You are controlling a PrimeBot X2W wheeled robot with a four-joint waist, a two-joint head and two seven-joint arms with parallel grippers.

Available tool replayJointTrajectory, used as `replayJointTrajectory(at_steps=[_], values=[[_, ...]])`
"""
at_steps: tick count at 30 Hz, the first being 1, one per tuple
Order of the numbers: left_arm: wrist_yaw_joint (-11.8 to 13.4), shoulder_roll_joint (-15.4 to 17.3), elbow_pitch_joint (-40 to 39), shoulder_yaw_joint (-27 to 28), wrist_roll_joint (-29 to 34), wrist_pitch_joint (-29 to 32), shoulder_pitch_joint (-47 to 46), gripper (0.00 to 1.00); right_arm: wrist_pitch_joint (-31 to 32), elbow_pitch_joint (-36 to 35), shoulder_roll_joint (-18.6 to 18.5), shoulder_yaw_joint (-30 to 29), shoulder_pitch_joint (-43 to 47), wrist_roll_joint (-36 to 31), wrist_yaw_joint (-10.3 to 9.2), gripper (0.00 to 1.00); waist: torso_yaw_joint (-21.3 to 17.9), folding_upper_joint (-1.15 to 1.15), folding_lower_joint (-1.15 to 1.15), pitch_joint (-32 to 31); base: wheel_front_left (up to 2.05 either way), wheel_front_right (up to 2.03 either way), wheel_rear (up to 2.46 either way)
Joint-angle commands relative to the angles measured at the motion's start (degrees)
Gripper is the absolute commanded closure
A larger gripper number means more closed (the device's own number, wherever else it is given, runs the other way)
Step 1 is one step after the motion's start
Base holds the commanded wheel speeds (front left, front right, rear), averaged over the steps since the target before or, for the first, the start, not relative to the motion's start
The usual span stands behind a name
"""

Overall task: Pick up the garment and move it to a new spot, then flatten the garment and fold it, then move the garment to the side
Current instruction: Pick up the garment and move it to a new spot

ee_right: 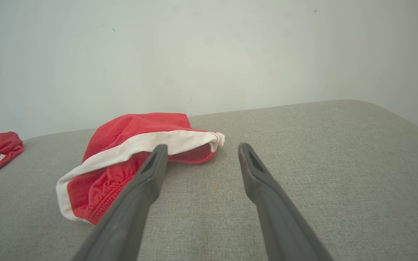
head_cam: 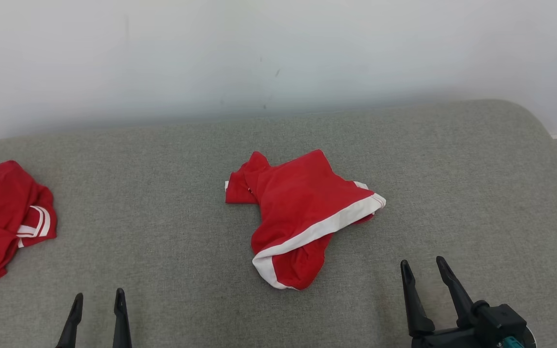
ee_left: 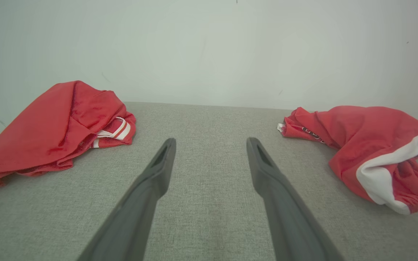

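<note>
Grey woven surface (head_cam: 162,159) against plain white wall (head_cam: 278,48), crumpled red garment with white band (head_cam: 302,203) mid-surface, ahead-left of right gripper (head_cam: 422,263), left gripper (head_cam: 99,296) well apart, both spread wide, empty

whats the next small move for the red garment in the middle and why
Probably reach the right gripper forward and leftward to the white-banded edge of the crumpled red garment, the part nearest it. That gripper is open and empty, and the garment lies bunched and untouched on the grey cushion.
</note>
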Motion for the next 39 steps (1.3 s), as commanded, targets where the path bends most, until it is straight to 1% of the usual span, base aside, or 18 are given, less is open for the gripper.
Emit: replayJointTrajectory(at_steps=[1,10,39], values=[[-0.2,-0.4,0.2,0.2,0.7,-0.1,0.7,0.00,-0.1,0.0,0.0,-0.4,0.5,-0.6,-0.12,0.00,-0.2,0.00,0.00,0.0,0.00,0.00,0.00],[-0.8,-1.0,1.3,0.1,2.1,-0.1,0.8,0.00,-0.1,0.3,0.0,-0.9,1.0,-0.8,-0.12,0.00,-0.4,0.00,0.00,-0.2,0.00,0.00,0.00],[-1.0,-1.1,1.5,-0.7,1.2,-0.1,0.5,0.00,-0.1,0.9,0.0,-0.5,1.0,-0.4,-0.12,0.00,0.4,0.00,0.00,-0.4,0.00,0.00,0.00]])
